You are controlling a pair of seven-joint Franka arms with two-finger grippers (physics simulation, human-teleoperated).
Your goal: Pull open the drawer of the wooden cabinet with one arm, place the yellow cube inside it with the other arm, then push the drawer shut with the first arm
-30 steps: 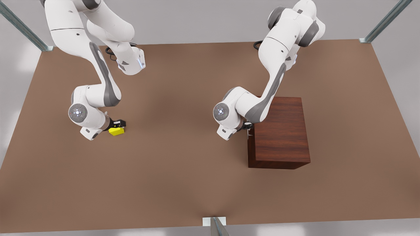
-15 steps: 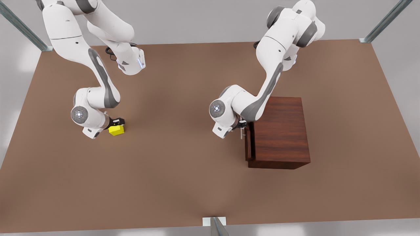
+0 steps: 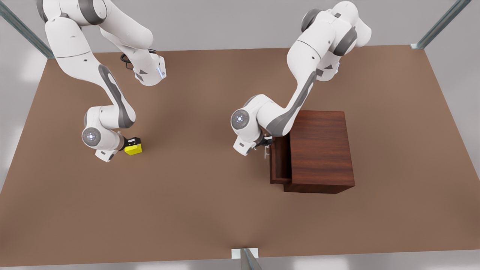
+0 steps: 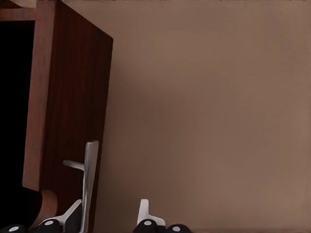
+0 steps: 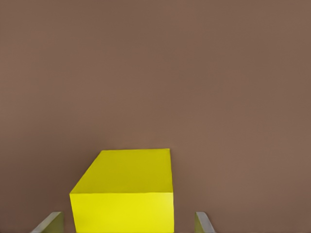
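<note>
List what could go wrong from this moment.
The left gripper hooks the silver handle with fingers apart, so it may slip off the partly open drawer. The right gripper straddles the yellow cube with gaps either side; closing off-centre could twist it.

drawer [image 3: 279,161] interior in shadow, yellow cube [image 5: 124,191] cropped by frame edge

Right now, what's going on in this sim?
The left gripper is at the silver bar handle of the drawer, which stands partly out of the wooden cabinet. The right gripper sits low over the yellow cube, its fingers spread on either side of it, not closed on it. The cube rests on the brown table, well away from the cabinet.
</note>
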